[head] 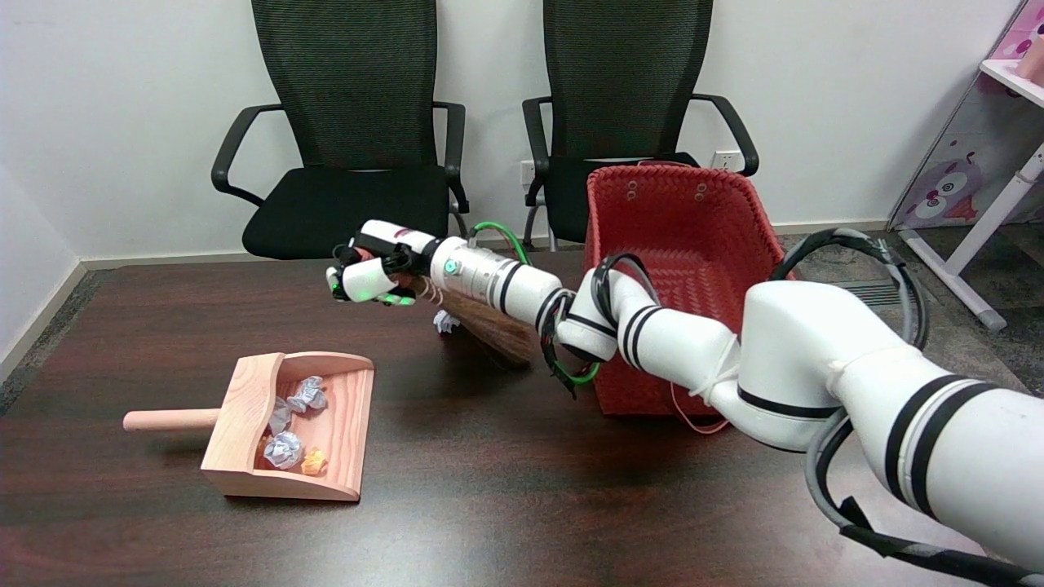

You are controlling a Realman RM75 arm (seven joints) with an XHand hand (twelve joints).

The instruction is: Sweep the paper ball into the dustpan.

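1. A wooden dustpan (245, 416) lay on the dark table (506, 505) at the left, its handle pointing left and its open mouth facing right; several crumpled paper scraps sat inside it.
2. The right hand (371, 273) hung above the table's far middle, fingers curled around the handle of a small brown broom (497, 330), whose bristles slanted down to the tabletop beneath the forearm.
3. A paper ball (445, 321) rested on the table just beside the bristles, well apart from the dustpan.
4. A red woven basket (685, 236) stood on the table to the right, behind the arm.
5. Two black office chairs (351, 122) stood beyond the table's far edge.
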